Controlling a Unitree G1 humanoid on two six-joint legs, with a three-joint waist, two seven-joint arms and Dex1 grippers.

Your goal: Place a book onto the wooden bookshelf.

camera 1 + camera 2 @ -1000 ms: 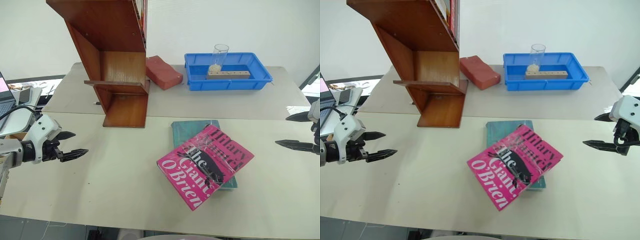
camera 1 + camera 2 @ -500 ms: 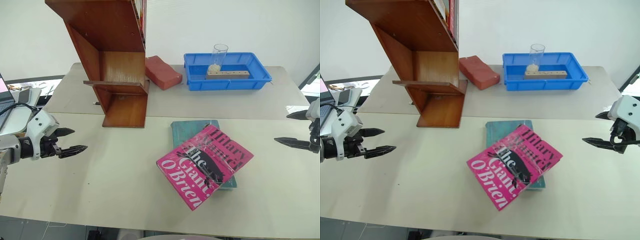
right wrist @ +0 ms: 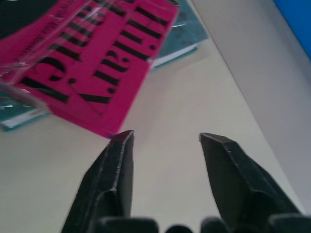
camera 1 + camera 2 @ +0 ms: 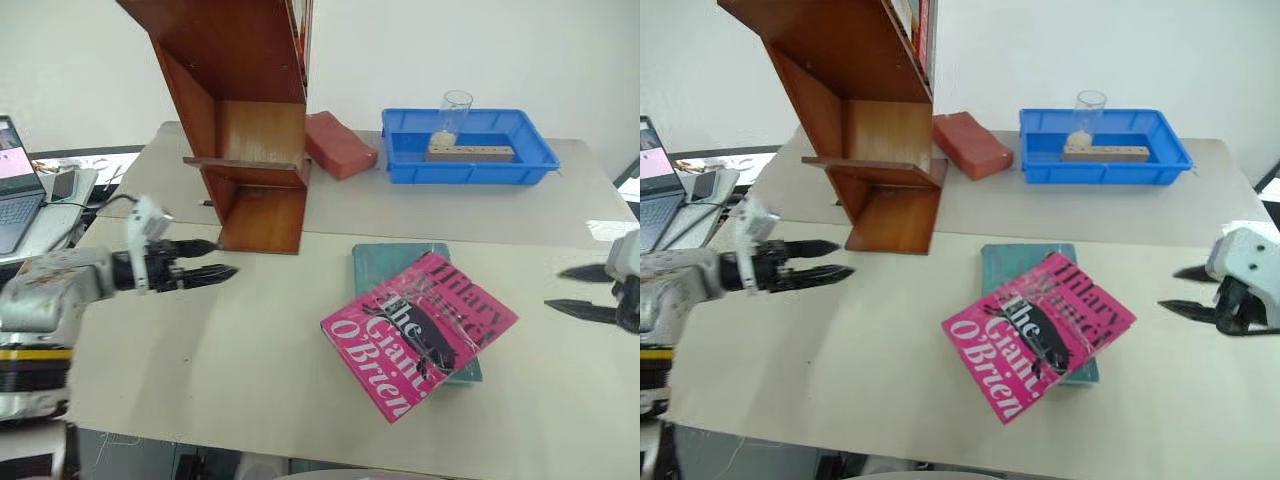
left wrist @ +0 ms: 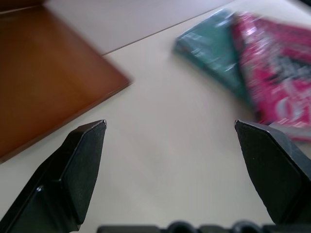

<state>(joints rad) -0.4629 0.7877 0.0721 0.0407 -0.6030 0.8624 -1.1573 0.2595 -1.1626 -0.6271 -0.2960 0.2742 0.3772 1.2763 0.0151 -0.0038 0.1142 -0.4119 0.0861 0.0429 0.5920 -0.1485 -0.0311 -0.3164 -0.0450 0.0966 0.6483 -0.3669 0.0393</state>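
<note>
The pink book (image 4: 420, 335) lies face up on the near table, tilted across a teal book (image 4: 390, 262). The wooden bookshelf (image 4: 250, 120) stands at the back left, leaning, with books on its upper shelf. My left gripper (image 4: 225, 256) hovers open just in front of the shelf's base, pointing right toward the books; its wrist view shows the bookshelf (image 5: 43, 73) and the pink book (image 5: 277, 73) ahead. My right gripper (image 4: 553, 288) is open at the table's right edge, clear of the book; its fingertips (image 3: 127, 133) sit just short of the pink book's (image 3: 92, 53) corner.
A brick-red block (image 4: 340, 145) lies right of the shelf. A blue tray (image 4: 470, 178) at the back right holds a glass cup (image 4: 452, 115) and a wooden block (image 4: 470, 152). A laptop (image 4: 15, 190) sits off the table's left side.
My left gripper has swung right, from the table's left edge to in front of the shelf base. The right gripper's fingers have narrowed and it has moved a little nearer the book. The view has shifted slightly.
</note>
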